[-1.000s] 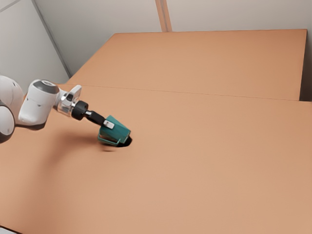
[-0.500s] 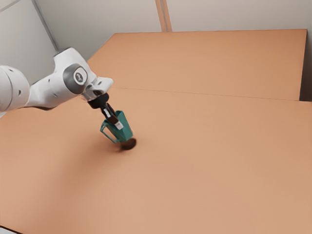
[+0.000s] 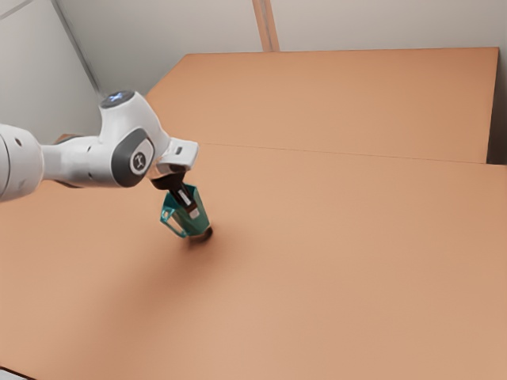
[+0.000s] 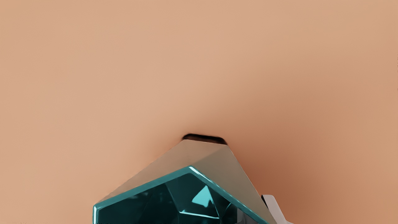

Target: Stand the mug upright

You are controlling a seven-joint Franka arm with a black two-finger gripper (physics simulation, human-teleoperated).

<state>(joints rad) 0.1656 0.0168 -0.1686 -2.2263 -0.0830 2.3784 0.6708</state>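
The mug [image 3: 200, 225] has swung from a steep lean to a slighter one, mouth up, so it looks close to upright, though whether its base touches the table [image 3: 333, 261] I can't tell. The gripper [image 3: 192, 212] grips its wall, one finger inside, one outside; I see no contents within.

Teal faceted mug [image 3: 200, 225] tilted over tbl [image 3: 333, 261], hdl [image 3: 169, 225] twd ext. view's left.

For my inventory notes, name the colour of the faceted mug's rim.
The mug's angular rim is teal, clearest in the wrist view.
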